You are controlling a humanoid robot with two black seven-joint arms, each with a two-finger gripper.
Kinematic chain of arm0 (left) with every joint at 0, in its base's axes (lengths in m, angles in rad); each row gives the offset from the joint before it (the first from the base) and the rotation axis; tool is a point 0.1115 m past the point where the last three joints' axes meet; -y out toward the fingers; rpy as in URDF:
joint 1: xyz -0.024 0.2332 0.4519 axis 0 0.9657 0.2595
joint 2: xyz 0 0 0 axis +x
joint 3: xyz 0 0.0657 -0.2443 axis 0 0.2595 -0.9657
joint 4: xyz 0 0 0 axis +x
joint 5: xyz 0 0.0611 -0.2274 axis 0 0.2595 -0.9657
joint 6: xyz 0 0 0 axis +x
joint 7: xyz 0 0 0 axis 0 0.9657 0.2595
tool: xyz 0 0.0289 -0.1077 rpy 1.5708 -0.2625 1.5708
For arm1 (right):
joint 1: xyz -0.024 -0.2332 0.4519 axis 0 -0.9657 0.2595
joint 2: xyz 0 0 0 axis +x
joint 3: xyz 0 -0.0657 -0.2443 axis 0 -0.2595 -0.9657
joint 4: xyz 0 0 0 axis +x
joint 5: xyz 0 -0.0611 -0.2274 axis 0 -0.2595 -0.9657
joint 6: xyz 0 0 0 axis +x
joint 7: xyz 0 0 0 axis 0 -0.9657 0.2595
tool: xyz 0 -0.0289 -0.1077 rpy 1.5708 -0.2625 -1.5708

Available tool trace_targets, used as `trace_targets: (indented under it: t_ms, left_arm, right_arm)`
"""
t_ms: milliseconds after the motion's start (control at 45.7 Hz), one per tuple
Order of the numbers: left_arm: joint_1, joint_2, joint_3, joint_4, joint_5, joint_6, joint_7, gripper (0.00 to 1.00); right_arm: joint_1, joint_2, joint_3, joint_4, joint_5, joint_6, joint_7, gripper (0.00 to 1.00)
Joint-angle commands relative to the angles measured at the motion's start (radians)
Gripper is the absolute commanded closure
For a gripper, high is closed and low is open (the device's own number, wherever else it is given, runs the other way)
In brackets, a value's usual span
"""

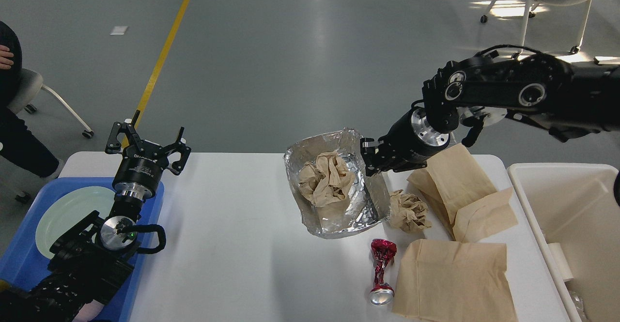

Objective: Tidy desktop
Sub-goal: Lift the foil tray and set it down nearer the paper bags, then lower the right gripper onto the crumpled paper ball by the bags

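Observation:
The white desktop (pixel 232 225) fills the lower part of the head view. A crumpled silver foil container (pixel 358 210) with a wad of brown paper (pixel 325 179) in it sits tilted at the middle. My right gripper (pixel 369 160) is shut on the container's right rim. Next to it lie a crumpled brown paper ball (pixel 408 210), a crushed red can (pixel 381 271) and two brown paper bags (pixel 460 186) (pixel 455 278). My left gripper (pixel 150 135) is open and empty, raised above the desktop's far left corner.
A blue plastic tray (pixel 19 259) with a pale green plate (pixel 68 215) stands at the left edge under my left arm. A white rectangular bin (pixel 581 215) stands at the right edge. A seated person and chairs are beyond the table.

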Motion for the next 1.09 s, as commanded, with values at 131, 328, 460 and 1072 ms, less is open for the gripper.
trace_targets:
  t_ms: [131,328,460,1072]
  left_arm:
    - [0.000,0.000,0.000,0.000,0.000,0.000,0.000,0.04]
    - [0.000,0.000,0.000,0.000,0.000,0.000,0.000,0.04]
    - [0.000,0.000,0.000,0.000,0.000,0.000,0.000,0.04]
    - [0.000,0.000,0.000,0.000,0.000,0.000,0.000,0.04]
  right_arm:
    - [0.083,-0.114,0.001,-0.008,0.001,0.073,0.000,0.84]
    - [0.062,-0.189,-0.016,-0.032,-0.004,0.071,-0.002,0.87]
    - [-0.007,-0.221,-0.016,-0.031,-0.004,0.062,-0.002,0.93]
    - [-0.116,-0.105,-0.038,-0.078,-0.007,-0.111,-0.006,0.27]
